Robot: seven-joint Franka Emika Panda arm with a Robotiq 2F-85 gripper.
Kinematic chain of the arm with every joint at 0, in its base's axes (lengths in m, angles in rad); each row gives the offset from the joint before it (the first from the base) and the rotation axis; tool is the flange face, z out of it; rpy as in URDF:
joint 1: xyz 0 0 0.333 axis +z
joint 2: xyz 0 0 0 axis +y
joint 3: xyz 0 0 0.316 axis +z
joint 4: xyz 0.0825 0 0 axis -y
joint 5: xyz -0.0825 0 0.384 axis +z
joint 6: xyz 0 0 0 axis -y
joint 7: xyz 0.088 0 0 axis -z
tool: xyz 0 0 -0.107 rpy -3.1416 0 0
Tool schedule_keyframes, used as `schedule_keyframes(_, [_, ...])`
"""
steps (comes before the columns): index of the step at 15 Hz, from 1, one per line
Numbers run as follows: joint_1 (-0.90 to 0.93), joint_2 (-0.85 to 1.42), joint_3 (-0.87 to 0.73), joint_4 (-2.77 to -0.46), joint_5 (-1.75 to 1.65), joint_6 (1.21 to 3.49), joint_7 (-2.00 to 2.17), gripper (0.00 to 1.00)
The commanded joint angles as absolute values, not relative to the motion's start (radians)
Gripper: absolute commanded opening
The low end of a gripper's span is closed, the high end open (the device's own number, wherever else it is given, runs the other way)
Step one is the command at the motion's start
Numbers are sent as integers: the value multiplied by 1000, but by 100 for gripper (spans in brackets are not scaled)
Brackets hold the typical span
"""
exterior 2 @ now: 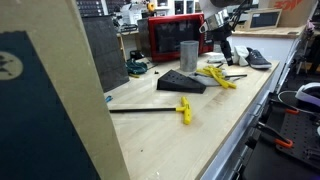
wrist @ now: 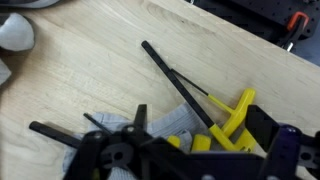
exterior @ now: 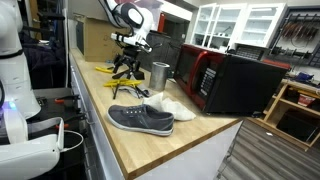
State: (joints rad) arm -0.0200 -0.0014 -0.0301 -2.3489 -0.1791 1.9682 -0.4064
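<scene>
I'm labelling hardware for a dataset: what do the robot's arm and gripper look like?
The arm is white with rounded links and black joint bands. The gripper is black and angular; no markings or cables can be made out.

Countertop point(exterior: 175, 150): pale wood in glued strips, smooth with a soft satin sheen, grain plain in the wrist view. Shoe point(exterior: 140, 119), lower centre: grey woven cloth, matt, on a white rubbery sole. White cloth point(exterior: 170, 106) just beside it: soft, dull, crumpled. Cup point(exterior: 160, 74): grey metal, brushed, faintly reflective. Microwave point(exterior: 230, 80), right of the frame: glossy red front, black casing with a low shine. Yellow hex-key handles point(wrist: 235, 115): moulded plastic, smooth and bright. Black rod point(wrist: 175, 80): smooth, semi-matt; metal or plastic cannot be told. Gripper point(exterior: 126, 62): matt black. Wedge point(exterior 2: 182, 82): dark, dull, material unclear.
</scene>
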Motion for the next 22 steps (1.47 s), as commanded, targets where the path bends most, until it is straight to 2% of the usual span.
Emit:
schedule_keyframes(1, [3,14,-1,-2369,-256,1919,-455,100])
schedule_keyframes(10, [39,26,49,-2454,-398,1912,-514,100])
schedule_keyframes(22, [41,38,51,-2453,-382,1955,-507,100])
